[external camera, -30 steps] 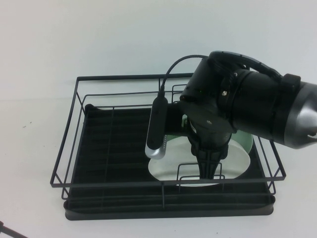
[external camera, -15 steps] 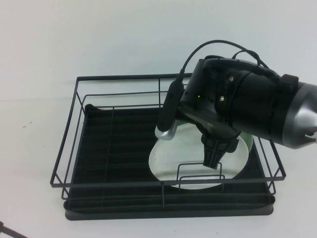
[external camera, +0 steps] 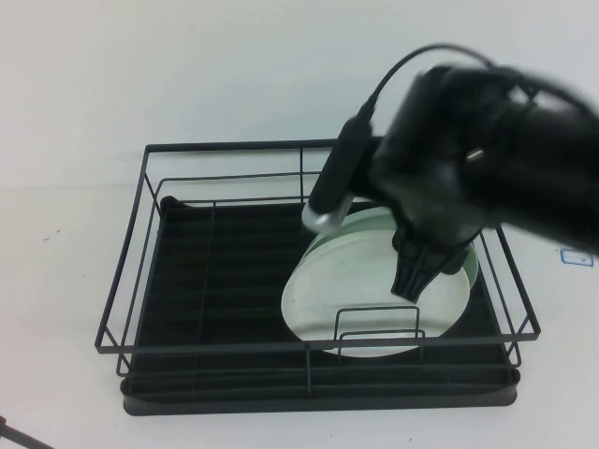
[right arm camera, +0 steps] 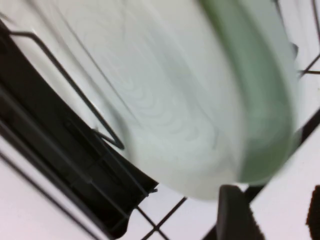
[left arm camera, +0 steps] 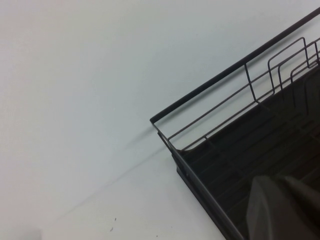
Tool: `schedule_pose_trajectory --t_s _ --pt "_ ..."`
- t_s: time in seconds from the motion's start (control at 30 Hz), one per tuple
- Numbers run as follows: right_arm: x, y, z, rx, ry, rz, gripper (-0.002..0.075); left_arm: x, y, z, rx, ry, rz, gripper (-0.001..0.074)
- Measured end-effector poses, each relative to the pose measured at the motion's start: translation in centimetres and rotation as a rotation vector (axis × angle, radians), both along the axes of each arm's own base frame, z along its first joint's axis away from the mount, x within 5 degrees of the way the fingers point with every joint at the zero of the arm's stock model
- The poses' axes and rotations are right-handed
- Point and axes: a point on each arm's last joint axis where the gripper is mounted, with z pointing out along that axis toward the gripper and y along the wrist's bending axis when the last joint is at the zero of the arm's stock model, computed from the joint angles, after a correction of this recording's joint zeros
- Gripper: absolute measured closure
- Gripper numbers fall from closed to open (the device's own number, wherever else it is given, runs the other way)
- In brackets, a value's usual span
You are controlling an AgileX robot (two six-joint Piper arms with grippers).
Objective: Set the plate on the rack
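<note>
Toward the right centre of the high view, the plate [external camera: 360, 295] sits inside the rack [external camera: 215, 281], leaning tilted against a pale mint-green plate [external camera: 471, 267] whose rim shows just behind it at the right. Its lower edge rests near the small wire loops [external camera: 374, 327] at the rack's front. By my reading, the placing itself is essentially done: the plate looks supported by the rack and its neighbour, and what remains is for the arm to clear out of the rack.

The right gripper [external camera: 416, 281] hangs just above the plate's upper right part, pointing down at it; whether it touches the plate is unclear, and I cannot tell whether it is spread or pressed together, since the arm is motion-blurred and seen nearly end-on. The arm's dark bulk also hides the rack's upper right corner and most of the green plate.

The left gripper does not appear in the high view. Only a dark shape shows at the lower right of the left wrist view, beside the rack's corner [left arm camera: 160, 122]; its state cannot be made out.
</note>
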Motion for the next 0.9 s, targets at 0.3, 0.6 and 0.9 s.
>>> schedule_pose_trajectory --t_s 0.3,0.6,0.9 --pt "-4.6 -4.1 8.4 0.270 -0.072 -0.014 0.0377 0.0 0.2 -0.3 -0.003 0.040 0.018 0.0734" --pt "-10.1 -10.0 15.6 0.543 -0.229 -0.025 0.0372 -1.5 2.7 -0.2 -0.033 0.027 0.288 0.0734" --pt "-11.7 -11.7 17.2 0.616 -0.283 -0.009 0.0375 -6.2 2.9 1.0 -0.046 -0.173 0.389 0.0734"
